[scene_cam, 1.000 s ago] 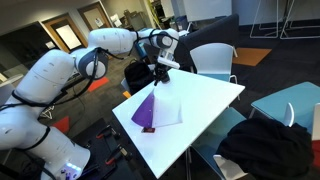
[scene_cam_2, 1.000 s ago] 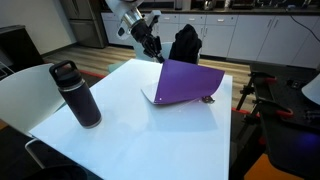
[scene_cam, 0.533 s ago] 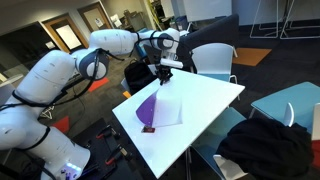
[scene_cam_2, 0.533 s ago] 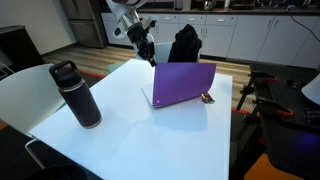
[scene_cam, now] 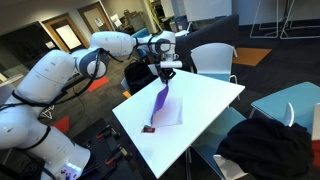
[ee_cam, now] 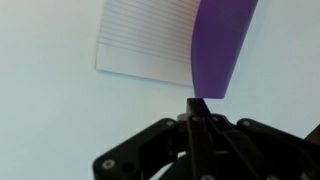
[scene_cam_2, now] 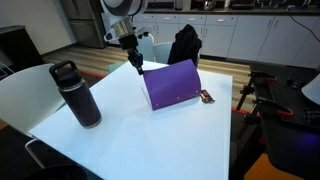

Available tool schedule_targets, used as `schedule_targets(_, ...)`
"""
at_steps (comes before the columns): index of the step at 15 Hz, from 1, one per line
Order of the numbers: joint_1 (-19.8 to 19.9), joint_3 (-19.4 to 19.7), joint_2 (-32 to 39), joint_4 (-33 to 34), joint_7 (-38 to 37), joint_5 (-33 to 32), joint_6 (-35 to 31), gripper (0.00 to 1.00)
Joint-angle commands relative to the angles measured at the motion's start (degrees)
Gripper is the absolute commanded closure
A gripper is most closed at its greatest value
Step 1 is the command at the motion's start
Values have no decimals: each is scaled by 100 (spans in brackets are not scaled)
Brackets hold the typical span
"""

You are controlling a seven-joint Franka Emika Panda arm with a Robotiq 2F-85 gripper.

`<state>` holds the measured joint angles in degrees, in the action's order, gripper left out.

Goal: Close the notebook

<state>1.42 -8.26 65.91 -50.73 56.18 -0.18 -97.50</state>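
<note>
Pinching shut on its free corner, the pincer (ee_cam: 198,104) holds the notebook (scene_cam_2: 172,85) by its light, floppy purple cover, upright above the surface (scene_cam_2: 120,130).

No readable text anywhere — ruled lines only, no words, no labels

Office common area with a kitchenette. White base cabinets (scene_cam_2: 270,40) under a countertop (scene_cam_2: 262,12) run across the top of the frame, above a wood-look floor (scene_cam_2: 85,58). Orange carpet patch (scene_cam: 252,57) upper right. Pale shell chair (scene_cam: 212,58) and teal chair (scene_cam: 290,100) flank a white tabletop (scene_cam: 200,100).
</note>
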Motion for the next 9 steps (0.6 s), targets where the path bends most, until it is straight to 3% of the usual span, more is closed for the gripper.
schedule_targets(1,-235,214,-255,-491,-482,-229,-392,87)
schedule_targets(2,-279,248,-269,-544,-601,-282,-452,73)
schedule_targets(9,-410,466,-654,-1161,-1242,-436,-1270,22)
